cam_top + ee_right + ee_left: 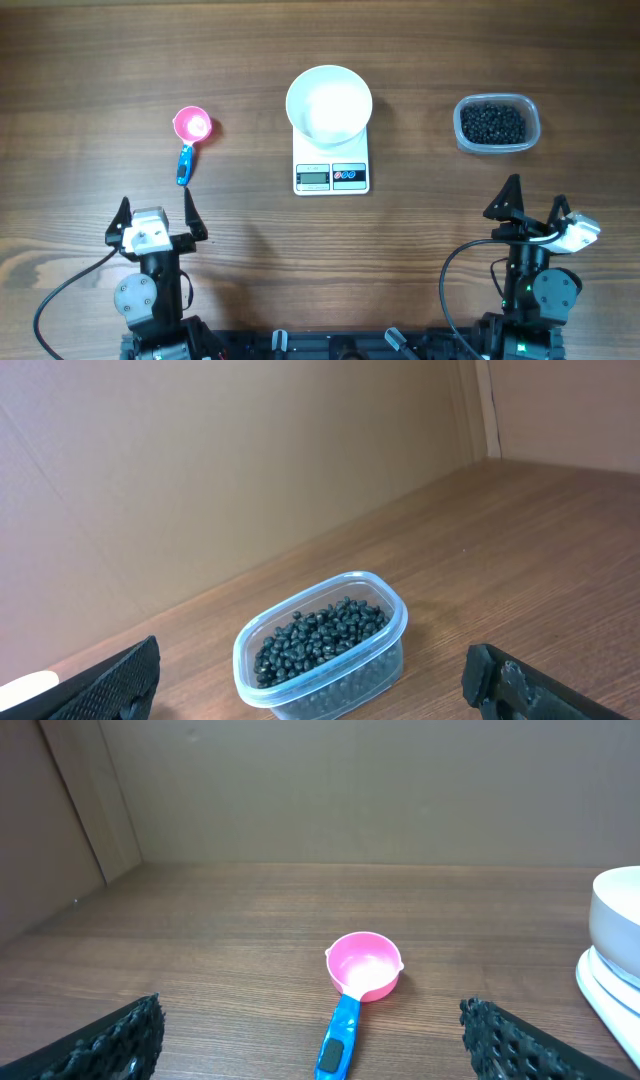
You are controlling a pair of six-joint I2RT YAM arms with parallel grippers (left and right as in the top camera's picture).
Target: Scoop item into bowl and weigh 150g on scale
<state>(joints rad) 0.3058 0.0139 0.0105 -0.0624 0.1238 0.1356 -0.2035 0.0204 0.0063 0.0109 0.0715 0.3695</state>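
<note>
Midway along the bench (pixel 80 80), somewhat nearer its far edge than its near one, sits the scale (pixel 331 165), its display and buttons facing the near edge; the bowl (pixel 329 103) stands upright on the scale's platform, overhanging it toward the far edge, its inside plain white; off toward the far right corner a clear tub (pixel 535 110) rests open-topped on the wood, well apart from the scale; the item (pixel 492 124) lies heaped inside it, many small dark round pieces held within its walls; toward the left edge, level with the bowl, a scoop (pixel 188 142) lies flat with its pink cup mouth-up toward the far edge and its blue handle pointing back at the near edge, well apart from the scale; at the near edge on the left, the left gripper (pixel 156 197) is spread wide with nothing between its jaws, and its wrist view shows the scoop straight ahead, clear of both fingers (pixel 110 1040), with the bowl and scale at the right margin; at the near edge on the right, the right gripper (pixel 537 190) is likewise spread wide and grasps nothing; its wrist view shows the tub ahead on the bench, apart from either of its fingers (pixel 515 680).
</note>
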